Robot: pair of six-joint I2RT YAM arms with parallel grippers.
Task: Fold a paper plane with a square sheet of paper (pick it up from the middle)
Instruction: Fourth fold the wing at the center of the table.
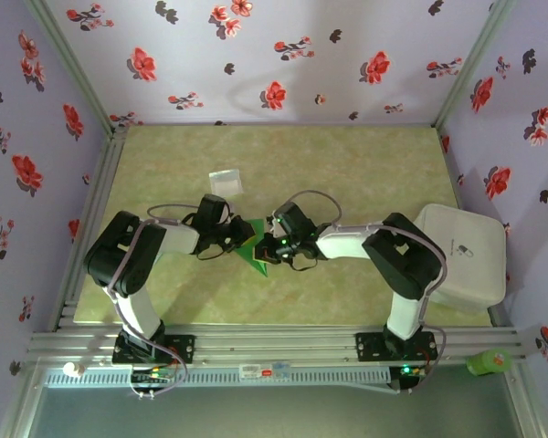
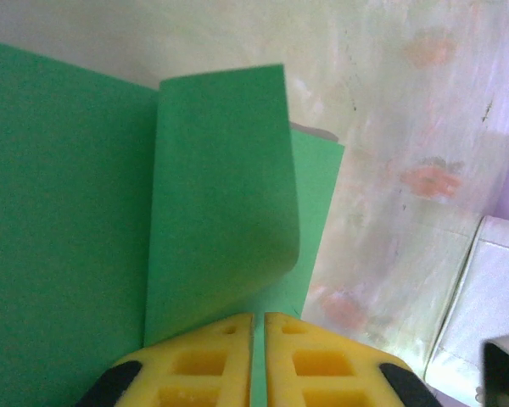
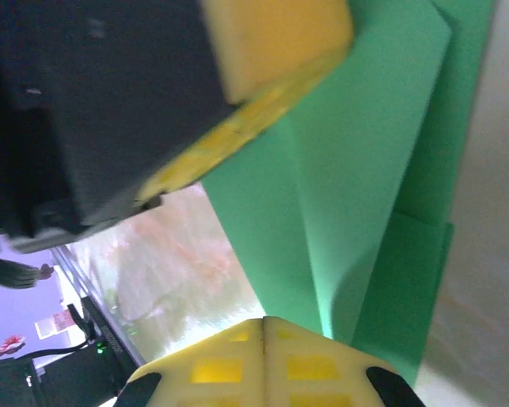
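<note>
Flowered wallpaper (image 1: 274, 55) closes round a mottled beige desk (image 1: 365, 164), and both arms meet near its middle over the sheet of paper (image 1: 253, 248). That bright green sheet is partly folded. From the left wrist we see one flap curling up off the layer beneath, its bend soft and rounded. The left gripper (image 2: 259, 326) has its yellow pads almost together with a sliver of green between them, so we read it as pinching the paper at the flap's base. The right gripper (image 3: 265, 332) has its pads pressed flat together at the end of a raised ridge. We judge that it nips the paper there too, though the contact itself is hidden.

We take the step in hand to be setting a fold. To do it well we would use one pinch as the anchor, lay the curled flap down with its edge matched to the edge below, then press along the crease from the pinned end outward. Pulling the grips apart too hard could tear such thin paper.

At the desk's right edge sits a white box (image 1: 461, 260) with its lid on, so we cannot tell what it holds. A small pale packet (image 1: 226, 180) lies beyond the arms, apart from the sheet.
</note>
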